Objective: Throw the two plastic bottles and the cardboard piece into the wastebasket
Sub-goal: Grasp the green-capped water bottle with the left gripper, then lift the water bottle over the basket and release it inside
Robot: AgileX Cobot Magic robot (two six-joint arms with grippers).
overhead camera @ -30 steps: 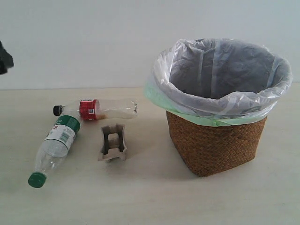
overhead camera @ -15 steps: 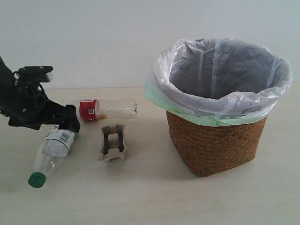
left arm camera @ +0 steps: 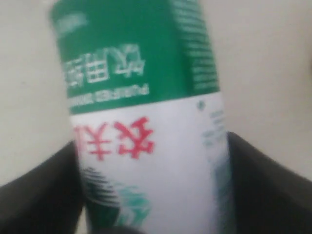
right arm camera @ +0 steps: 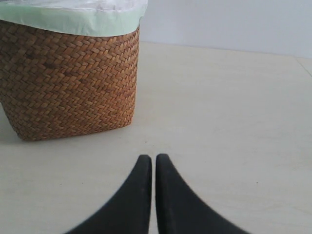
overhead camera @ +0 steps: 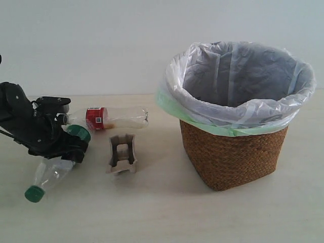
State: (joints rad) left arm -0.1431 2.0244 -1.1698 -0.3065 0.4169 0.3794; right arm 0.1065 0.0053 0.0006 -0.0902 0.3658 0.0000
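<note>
This looks like a robot test room or lab, though only a small part of the room shows. A plain pale table (overhead camera: 167,217) stands by a bare white wall (overhead camera: 101,45). A black robot arm (overhead camera: 30,134) reaches over the table. A woven basket (overhead camera: 233,157) with a plastic bag (overhead camera: 243,76) inside sits there too.

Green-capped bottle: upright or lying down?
Lying down. The bottle rests on its side on the table, with the left tool closed around its label.
</note>
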